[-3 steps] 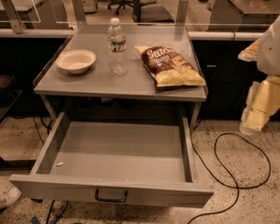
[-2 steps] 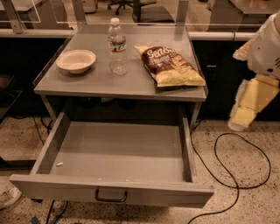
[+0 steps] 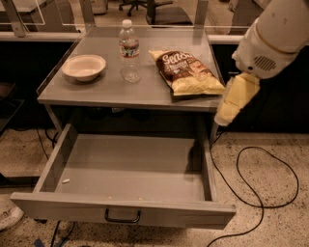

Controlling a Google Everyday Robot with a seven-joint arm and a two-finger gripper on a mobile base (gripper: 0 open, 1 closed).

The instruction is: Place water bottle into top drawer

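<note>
The water bottle (image 3: 129, 50), clear with a white cap and a white-and-red label, stands upright on the grey tabletop (image 3: 111, 90), left of centre. The top drawer (image 3: 125, 166) is pulled out wide below the tabletop and holds only a few crumbs. Its grey front panel with the dark bar handle (image 3: 122, 216) is nearest the camera. My gripper (image 3: 228, 112) hangs from the white arm at the right. It points down beside the table's front right corner, well above the tabletop, well to the right of the bottle and holding nothing.
A cream bowl (image 3: 84, 66) sits left of the bottle. A brown-and-yellow chip bag (image 3: 187, 71) lies to its right, between the bottle and my gripper. A black cable (image 3: 270, 193) loops on the speckled floor at the right. An office chair (image 3: 161, 8) stands behind the table.
My arm has swung in from the right edge of the view toward the table's right side, and the gripper now hangs lower and closer to the corner. Bottle, bowl, bag and drawer have not moved.
</note>
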